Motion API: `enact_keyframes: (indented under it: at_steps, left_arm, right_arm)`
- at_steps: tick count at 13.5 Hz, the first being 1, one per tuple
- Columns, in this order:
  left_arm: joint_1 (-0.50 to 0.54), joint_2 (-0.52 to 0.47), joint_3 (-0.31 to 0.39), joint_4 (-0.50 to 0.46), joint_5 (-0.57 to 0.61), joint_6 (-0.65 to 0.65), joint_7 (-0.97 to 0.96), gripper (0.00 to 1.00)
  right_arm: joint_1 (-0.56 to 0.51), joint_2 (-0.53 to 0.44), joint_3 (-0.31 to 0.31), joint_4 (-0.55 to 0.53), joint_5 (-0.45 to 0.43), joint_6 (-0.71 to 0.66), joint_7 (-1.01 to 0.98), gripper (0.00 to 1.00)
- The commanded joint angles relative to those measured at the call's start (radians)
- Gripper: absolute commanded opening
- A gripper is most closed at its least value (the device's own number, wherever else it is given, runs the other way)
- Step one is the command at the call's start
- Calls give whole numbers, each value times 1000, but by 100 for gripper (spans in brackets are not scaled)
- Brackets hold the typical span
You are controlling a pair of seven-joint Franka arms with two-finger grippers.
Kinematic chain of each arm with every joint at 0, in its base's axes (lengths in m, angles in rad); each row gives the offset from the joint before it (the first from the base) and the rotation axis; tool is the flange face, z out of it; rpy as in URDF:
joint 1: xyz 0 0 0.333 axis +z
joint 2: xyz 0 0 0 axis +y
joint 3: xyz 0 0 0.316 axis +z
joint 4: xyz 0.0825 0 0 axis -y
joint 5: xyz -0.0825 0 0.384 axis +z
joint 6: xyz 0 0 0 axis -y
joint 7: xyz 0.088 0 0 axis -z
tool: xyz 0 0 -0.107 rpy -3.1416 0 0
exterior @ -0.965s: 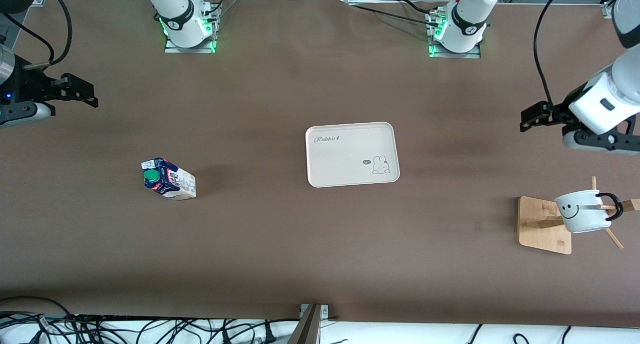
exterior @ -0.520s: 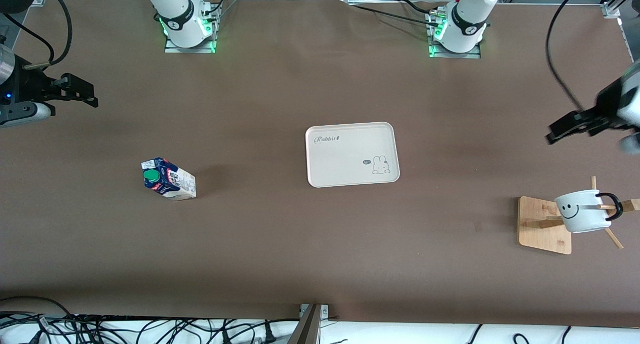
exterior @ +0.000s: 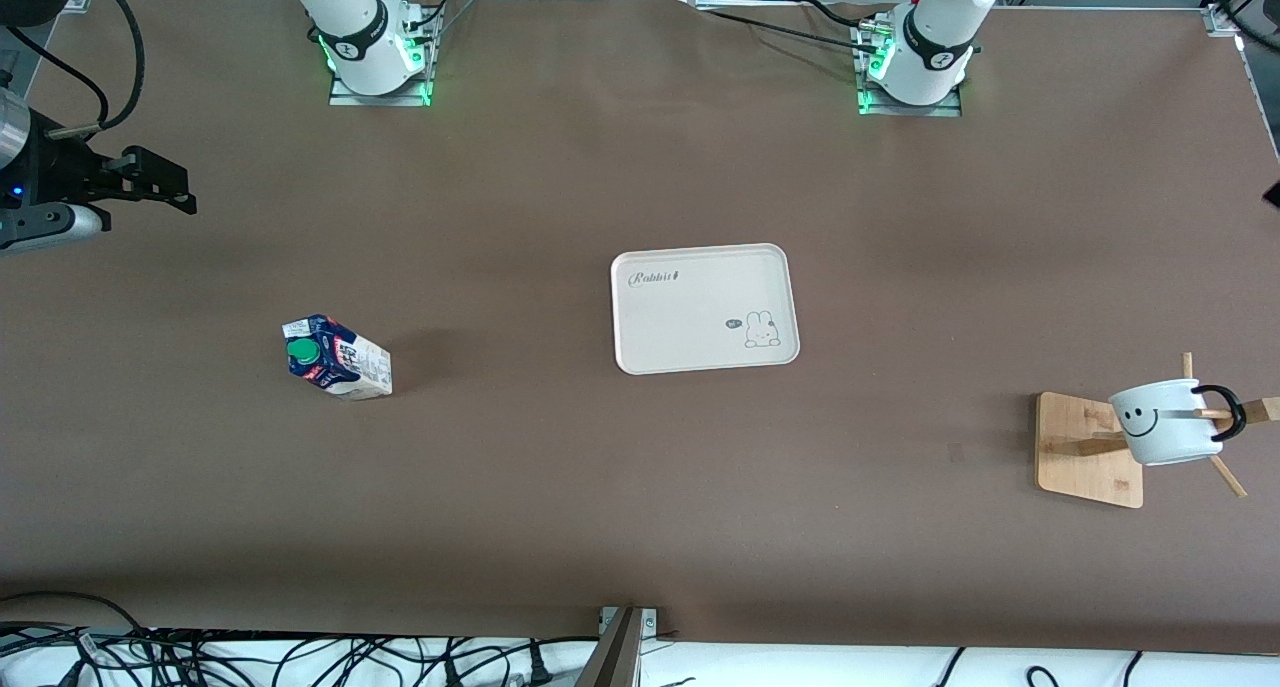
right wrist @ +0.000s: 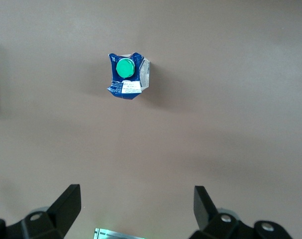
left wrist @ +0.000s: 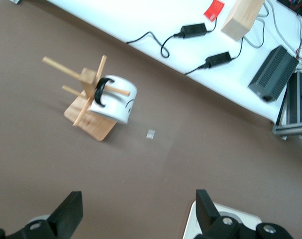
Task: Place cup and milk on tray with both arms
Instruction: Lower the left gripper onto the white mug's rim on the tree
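The white smiley-faced ceramic cup [exterior: 1165, 424] hangs on a wooden peg rack [exterior: 1090, 449]; the dark blue milk carton [exterior: 336, 358] stands apart from the cream rectangular tray [exterior: 704, 308]. Both pincers, left [left wrist: 136, 214] and right [right wrist: 136, 209], are spread wide and should be centred first.

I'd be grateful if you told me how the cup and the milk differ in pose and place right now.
The cup hangs tipped on its side on a wooden rack peg, off the table; the milk stands upright on the table. The cup is at the left arm's end, the milk at the right arm's end. Neither is on the tray, and no gripper holds either.
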Motion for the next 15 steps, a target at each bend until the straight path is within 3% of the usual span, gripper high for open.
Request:
enact_keyframes:
  at_steps: [1,9,13,15]
  left_arm:
    - [-1,37,-25,-151,-20,248,-31,100]
    - [2,-19,-51,-519,-24,650,-182,100]
    - [35,-13,-56,-639,-24,809,-136,100]
    - [48,23,-54,-654,-22,877,-113,100]
  right_arm:
    - [-22,-18,20,-15,-13,-6,-18,100]
    - [-22,-18,20,-15,-13,-6,-18,100]
    - [-22,-18,20,-15,-13,-6,-18,100]
    - [-22,-18,20,-15,-13,-6,-18,100]
